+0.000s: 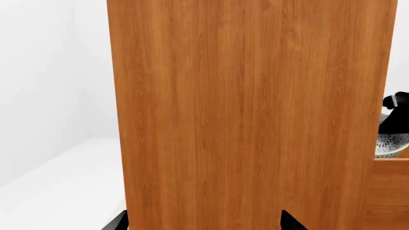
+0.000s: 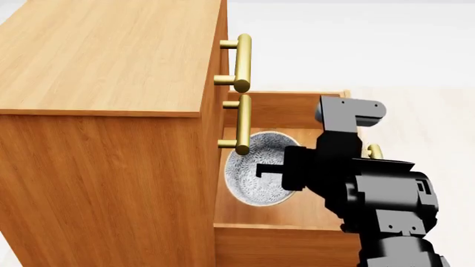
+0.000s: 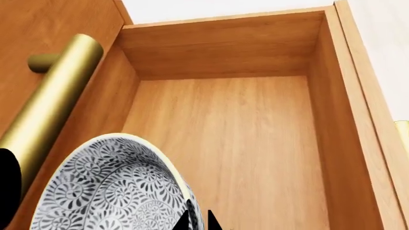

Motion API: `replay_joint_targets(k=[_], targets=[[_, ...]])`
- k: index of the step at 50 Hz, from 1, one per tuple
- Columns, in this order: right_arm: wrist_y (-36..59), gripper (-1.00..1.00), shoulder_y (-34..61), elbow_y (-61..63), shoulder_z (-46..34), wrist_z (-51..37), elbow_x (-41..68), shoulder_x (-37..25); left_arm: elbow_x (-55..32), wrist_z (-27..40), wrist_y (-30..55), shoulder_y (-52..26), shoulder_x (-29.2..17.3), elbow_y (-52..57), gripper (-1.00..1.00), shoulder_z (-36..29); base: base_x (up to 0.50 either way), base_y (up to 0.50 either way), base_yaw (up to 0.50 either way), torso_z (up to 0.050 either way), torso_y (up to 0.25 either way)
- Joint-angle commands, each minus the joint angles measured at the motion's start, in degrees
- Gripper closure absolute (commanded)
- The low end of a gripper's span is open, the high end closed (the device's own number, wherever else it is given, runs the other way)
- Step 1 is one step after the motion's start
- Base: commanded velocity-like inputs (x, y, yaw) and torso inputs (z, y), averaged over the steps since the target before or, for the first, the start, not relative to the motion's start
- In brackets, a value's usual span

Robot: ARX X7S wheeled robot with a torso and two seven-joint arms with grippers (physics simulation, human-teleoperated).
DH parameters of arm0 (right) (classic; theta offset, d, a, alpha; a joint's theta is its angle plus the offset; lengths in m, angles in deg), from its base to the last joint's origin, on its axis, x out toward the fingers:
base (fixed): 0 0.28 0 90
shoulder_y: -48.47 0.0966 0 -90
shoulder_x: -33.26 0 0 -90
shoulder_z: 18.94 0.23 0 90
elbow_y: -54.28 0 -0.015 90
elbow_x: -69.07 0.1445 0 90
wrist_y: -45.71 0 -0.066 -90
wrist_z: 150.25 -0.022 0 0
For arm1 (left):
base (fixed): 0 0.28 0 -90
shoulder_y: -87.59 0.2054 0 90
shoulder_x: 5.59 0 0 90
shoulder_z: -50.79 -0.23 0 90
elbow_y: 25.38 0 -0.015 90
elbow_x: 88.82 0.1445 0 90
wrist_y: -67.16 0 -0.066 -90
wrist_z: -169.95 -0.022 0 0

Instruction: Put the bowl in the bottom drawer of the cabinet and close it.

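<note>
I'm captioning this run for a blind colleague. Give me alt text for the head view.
The right gripper holds the patterned bowl over the open bottom drawer of the wooden cabinet. Two brass handles of the closed drawers above project beside it.

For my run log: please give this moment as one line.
bowl: over open bottom drawer | right gripper: at bowl rim | left gripper: faces cabinet

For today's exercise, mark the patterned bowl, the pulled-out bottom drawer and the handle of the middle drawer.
white, grey-blue floral bowl (image 2: pixel 256 172), head view, on its patterned inside.
orange-brown wooden bottom drawer (image 3: pixel 236 143), right wrist view, on its bare floor.
brass bar handle (image 2: pixel 243 123), head view, mid-bar.
</note>
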Motion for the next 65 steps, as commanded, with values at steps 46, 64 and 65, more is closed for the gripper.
replay_joint_targets(k=[46, 64, 65], targets=[[-2.8, -1.0, -2.5, 5.8, -2.4, -2.2, -1.9, -1.0, -0.2, 0.6, 0.2, 0.1, -0.6, 0.6, -1.0, -0.3, 0.0, 0.0, 0.0, 0.0, 0.0], [3.7, -1.0, -3.9, 23.7, -2.3, -5.8, -0.7, -5.9, 0.1, 0.8, 0.3, -0.1, -0.5, 0.4, -1.0, -0.6, 0.0, 0.0, 0.0, 0.0, 0.0], [3.8, -1.0, -4.0, 24.5, -2.3, -5.8, -0.6, -6.2, 0.1, 0.7, 0.2, -0.2, -0.5, 0.1, -1.0, -0.6, 0.0, 0.0, 0.0, 0.0, 0.0]])
